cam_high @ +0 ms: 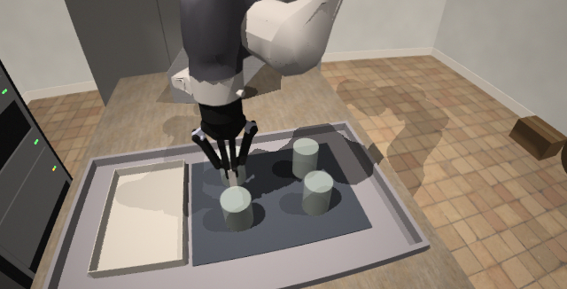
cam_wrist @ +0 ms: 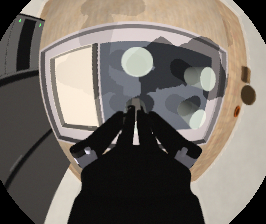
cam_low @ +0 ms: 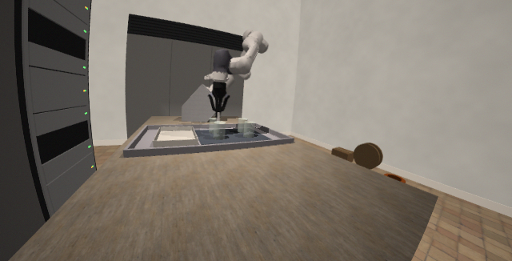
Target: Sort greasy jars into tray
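Four pale glass jars stand mouth down on the dark drying mat (cam_high: 283,218). The front left jar (cam_high: 236,209) is nearest the tray. Two jars stand on the right, one at the back (cam_high: 306,156) and one in front of it (cam_high: 317,191). The fourth jar is at the back left, mostly hidden by my fingers. My gripper (cam_high: 230,171) is shut and empty, pointing down, with its tips at that jar's front side; I cannot tell if they touch. In the wrist view the shut fingertips (cam_wrist: 136,111) are over the mat, with the front left jar (cam_wrist: 137,62) beyond them.
The cream tray (cam_high: 142,218) stands left of the mat on the rimmed steel table top (cam_high: 390,218); it holds no jar. The arm's grey base block (cam_low: 196,106) stands behind. A dark rack (cam_high: 22,169) stands to the left.
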### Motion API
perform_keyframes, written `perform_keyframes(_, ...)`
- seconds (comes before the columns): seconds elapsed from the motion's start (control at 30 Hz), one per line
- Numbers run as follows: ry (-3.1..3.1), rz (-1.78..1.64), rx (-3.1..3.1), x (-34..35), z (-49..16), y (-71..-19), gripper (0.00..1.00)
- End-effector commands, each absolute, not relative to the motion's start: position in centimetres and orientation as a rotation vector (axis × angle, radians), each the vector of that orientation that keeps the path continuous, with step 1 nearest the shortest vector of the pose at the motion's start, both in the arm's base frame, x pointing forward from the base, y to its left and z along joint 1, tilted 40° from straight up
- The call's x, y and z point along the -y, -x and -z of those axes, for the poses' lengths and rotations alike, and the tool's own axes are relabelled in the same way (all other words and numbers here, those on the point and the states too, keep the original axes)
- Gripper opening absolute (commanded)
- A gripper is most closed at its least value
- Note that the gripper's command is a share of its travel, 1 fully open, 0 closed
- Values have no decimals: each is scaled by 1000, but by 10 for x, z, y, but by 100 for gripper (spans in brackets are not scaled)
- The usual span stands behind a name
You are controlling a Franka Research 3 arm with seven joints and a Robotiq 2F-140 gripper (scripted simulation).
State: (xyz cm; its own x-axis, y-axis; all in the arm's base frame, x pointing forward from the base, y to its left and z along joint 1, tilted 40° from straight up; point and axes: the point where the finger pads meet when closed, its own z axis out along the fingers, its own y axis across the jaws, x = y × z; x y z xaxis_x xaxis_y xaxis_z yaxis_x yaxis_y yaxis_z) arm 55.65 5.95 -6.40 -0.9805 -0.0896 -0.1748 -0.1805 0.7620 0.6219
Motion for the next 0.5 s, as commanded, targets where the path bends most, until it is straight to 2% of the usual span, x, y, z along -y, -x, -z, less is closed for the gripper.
perform_keyframes(0.0, 210, -1018, -2824, -59, 63, -558, 0)
perform_keyframes(0.47, 210, -1018, -2824, -58, 61, -559, 0)
